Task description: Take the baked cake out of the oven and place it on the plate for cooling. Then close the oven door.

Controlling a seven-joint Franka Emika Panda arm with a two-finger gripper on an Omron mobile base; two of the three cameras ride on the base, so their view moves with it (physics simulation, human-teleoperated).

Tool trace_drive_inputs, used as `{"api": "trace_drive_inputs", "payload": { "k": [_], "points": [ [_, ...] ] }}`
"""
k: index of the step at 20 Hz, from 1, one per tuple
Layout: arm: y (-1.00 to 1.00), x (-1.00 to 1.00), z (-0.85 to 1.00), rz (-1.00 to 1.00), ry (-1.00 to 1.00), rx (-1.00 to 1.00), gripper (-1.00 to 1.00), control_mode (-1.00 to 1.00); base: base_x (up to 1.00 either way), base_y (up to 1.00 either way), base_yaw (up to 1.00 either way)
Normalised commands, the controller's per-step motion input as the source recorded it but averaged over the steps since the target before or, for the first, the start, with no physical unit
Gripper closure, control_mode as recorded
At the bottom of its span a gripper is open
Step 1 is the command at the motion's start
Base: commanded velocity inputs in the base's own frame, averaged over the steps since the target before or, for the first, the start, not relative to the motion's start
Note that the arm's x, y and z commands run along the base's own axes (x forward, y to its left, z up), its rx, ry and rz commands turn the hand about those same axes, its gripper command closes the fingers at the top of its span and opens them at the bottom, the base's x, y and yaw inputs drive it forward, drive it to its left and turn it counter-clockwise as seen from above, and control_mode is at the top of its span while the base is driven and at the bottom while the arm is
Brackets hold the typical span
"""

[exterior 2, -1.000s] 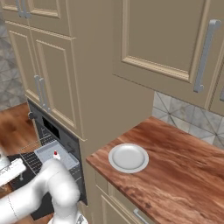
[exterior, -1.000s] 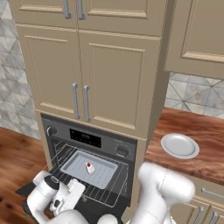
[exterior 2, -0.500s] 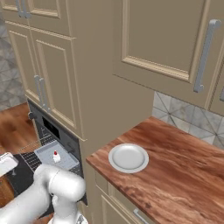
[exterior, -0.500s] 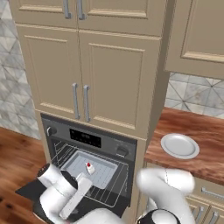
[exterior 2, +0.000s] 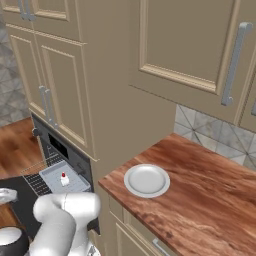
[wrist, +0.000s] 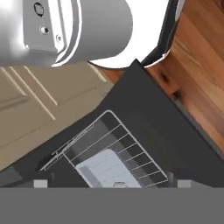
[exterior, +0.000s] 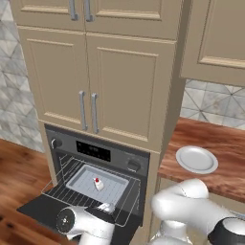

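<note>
The oven (exterior: 103, 153) stands open, its oven door (exterior: 40, 210) folded down flat. A wire rack (exterior: 64, 190) is pulled out over the door and carries a grey tray (exterior: 112, 184). On the tray sits the baked cake (exterior: 98, 183), small and white with a red dot, also seen from the right as the cake (exterior 2: 64, 178). The white plate (exterior: 196, 159) lies bare on the wooden counter to the right. My gripper (wrist: 112, 183) hangs well above the door, open, its fingertips (wrist: 40, 183) wide apart with nothing between them. It is apart from the cake.
Beige cabinet doors (exterior: 91, 91) rise above the oven, and a lower cabinet (exterior 2: 135, 235) sits under the counter (exterior 2: 210, 200). Wooden floor (wrist: 197, 65) lies beyond the door's edge. My own white arm (exterior: 191, 206) bends across in front of the counter.
My arm has swung to the right, so the hand now sits over the door. The cake has stayed on the tray. The jaws opened slightly more.
</note>
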Motion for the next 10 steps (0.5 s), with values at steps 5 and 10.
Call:
{"api": "trace_drive_inputs", "payload": {
  "k": [5, 10],
  "points": [
    [-0.11, 0.42, 0.30, -0.29, -0.36, 0.19, -1.00, -1.00, 0.00, 0.00, 0.00],
    [0.16, 0.22, 0.34, -0.29, -0.09, 0.02, -1.00, -1.00, 0.00, 0.00, 0.00]
  ]
}}
